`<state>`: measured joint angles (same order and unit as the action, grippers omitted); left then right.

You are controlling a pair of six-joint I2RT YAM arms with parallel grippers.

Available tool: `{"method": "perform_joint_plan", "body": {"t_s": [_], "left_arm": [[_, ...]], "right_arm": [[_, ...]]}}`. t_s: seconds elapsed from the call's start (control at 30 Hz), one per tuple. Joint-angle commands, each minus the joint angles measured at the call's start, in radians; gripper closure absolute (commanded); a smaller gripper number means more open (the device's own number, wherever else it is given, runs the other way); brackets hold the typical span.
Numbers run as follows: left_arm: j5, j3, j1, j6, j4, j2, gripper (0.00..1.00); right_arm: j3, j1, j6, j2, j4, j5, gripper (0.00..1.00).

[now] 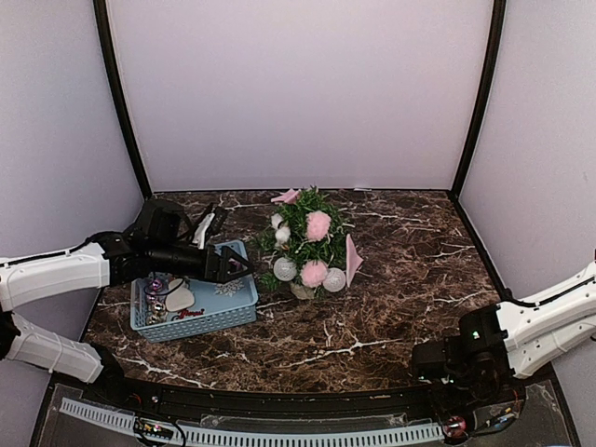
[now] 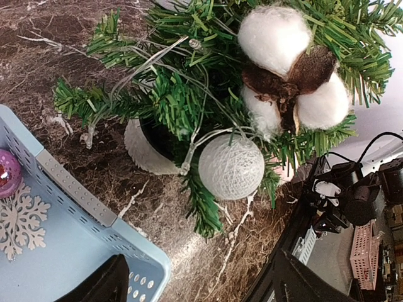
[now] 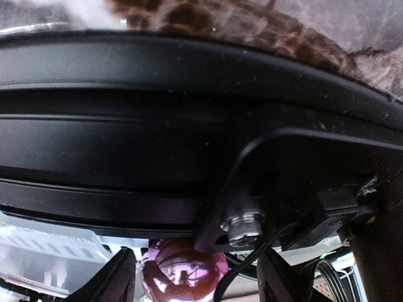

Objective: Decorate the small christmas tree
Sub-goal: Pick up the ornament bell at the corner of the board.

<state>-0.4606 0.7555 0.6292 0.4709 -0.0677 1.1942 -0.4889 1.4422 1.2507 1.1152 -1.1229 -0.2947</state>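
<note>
Brown marble desk (image 1: 391,307): small christmas tree (image 1: 307,240) back-centre, blue basket (image 1: 244,312) just left of it. Left hand (image 1: 244,266) released, empty, over basket's right rim. Right hand (image 3: 196,292) at near-right desk edge, jaws spread wider than pink bauble (image 3: 179,270) between them.

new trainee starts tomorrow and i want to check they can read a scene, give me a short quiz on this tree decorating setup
1. What colour are the two fluffy pom-poms on the small christmas tree?
2. True or false: the left gripper is holding an ornament.
3. Where does the white snowflake lie? A) in the blue basket B) hung on the tree C) held by the left gripper

Key
1. Pink.
2. False: its jaws stand open with nothing between them.
3. A.
</note>
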Motion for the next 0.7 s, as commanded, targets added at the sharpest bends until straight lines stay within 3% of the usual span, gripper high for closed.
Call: {"method": "perform_joint_plan", "body": {"t_s": [0.0, 0.3, 0.53, 0.67], "left_arm": [[-0.006, -0.017, -0.011, -0.016, -0.009, -0.047, 0.19], [-0.001, -0.021, -0.017, -0.014, -0.022, -0.061, 0.19], [0.001, -0.013, -0.019, -0.017, -0.022, -0.055, 0.19], [0.001, -0.008, -0.021, -0.016, -0.022, -0.053, 0.19]], "right_arm": [[0.045, 0.009, -0.007, 0.006, 0.052, -0.006, 0.35], [0.088, 0.051, 0.003, 0.032, 0.2, -0.122, 0.36], [0.044, 0.06, -0.001, 0.021, 0.148, -0.103, 0.53], [-0.029, 0.059, 0.04, -0.035, 0.101, -0.079, 0.55]]}}
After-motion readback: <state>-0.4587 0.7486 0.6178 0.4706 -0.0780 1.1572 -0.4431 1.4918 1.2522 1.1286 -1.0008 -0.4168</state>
